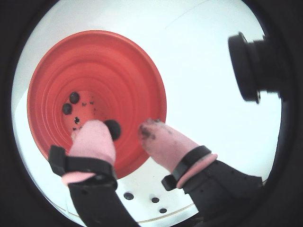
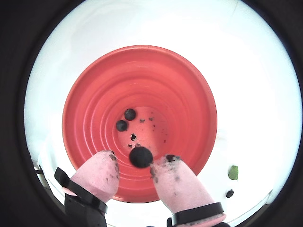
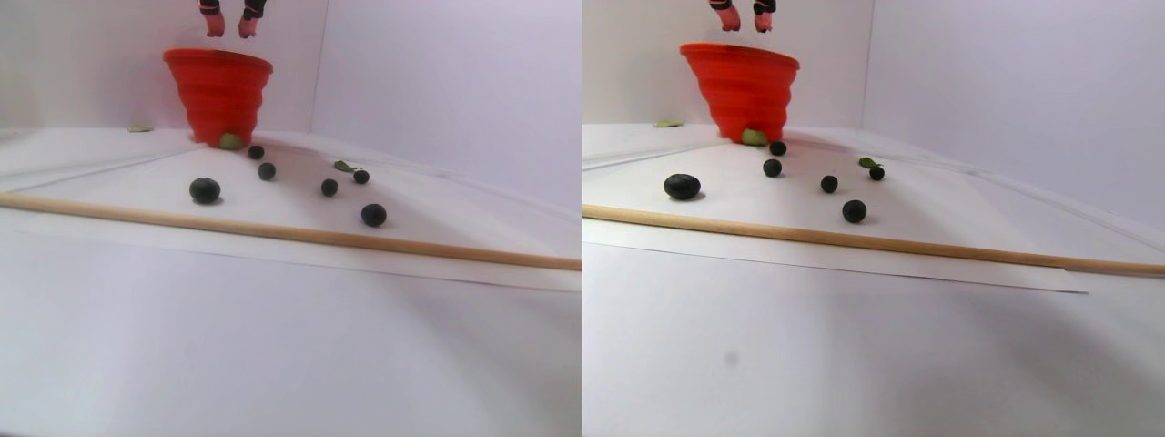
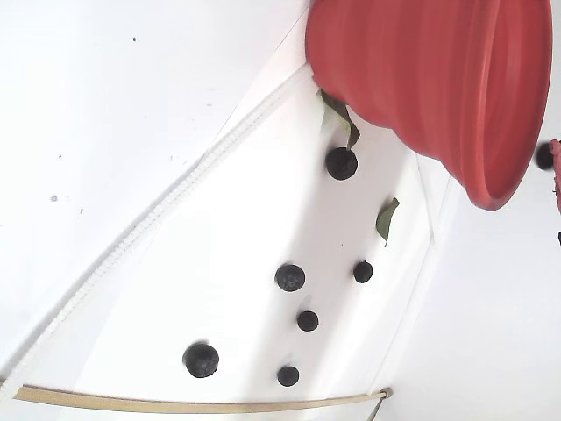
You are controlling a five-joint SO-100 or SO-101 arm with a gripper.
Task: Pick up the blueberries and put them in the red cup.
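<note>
Blueberries are the concern: one small round dark berry [image 2: 140,156] sits between the pink padded fingertips [image 2: 102,172] of the gripper [image 2: 137,163], directly over the mouth of the large red ridged plastic cup [image 2: 189,94]. The fingers look spread, the berry apart from the right pad and seemingly already free. Two berries [image 2: 125,119] lie on the cup floor near 10 o'clock from it. Judged from this, the release is off-centre but inside the rim; hold position until it drops, then rise straight. Six more berries [image 4: 290,277] wait on the white table [image 4: 131,132] beside small green leaves [image 4: 386,219].
</note>
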